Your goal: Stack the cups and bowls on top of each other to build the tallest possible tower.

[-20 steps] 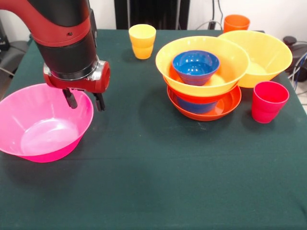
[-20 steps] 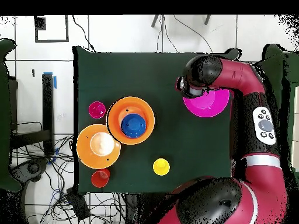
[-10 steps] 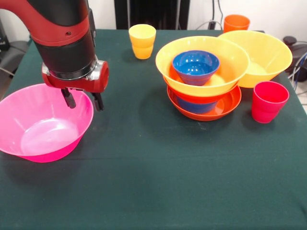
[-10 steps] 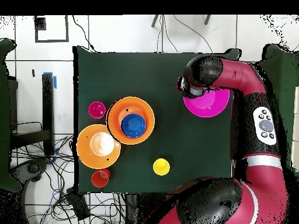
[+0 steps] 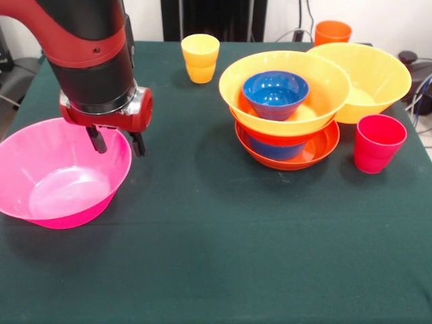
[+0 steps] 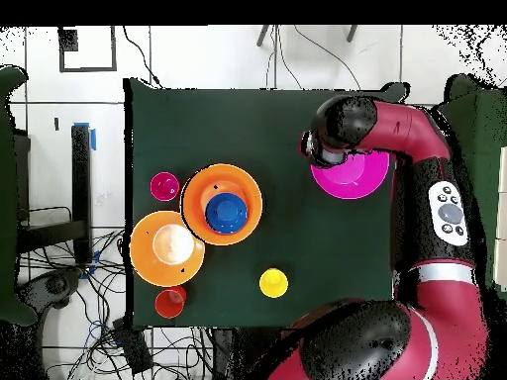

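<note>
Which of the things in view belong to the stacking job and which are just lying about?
Job:
- large translucent pink plastic bowl, with the gripper at its rim
- tower of nested bowls with a small blue bowl on top
- large orange-yellow bowl
- yellow cup, orange cup, red-pink cup

Lying about:
- cables on the floor
- dark green tablecloth

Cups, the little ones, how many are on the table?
3. The yellow cup stands at the far edge, the orange cup behind the lone yellow bowl, and the red-pink cup right of the tower. Nothing suggests a hidden one.
</note>
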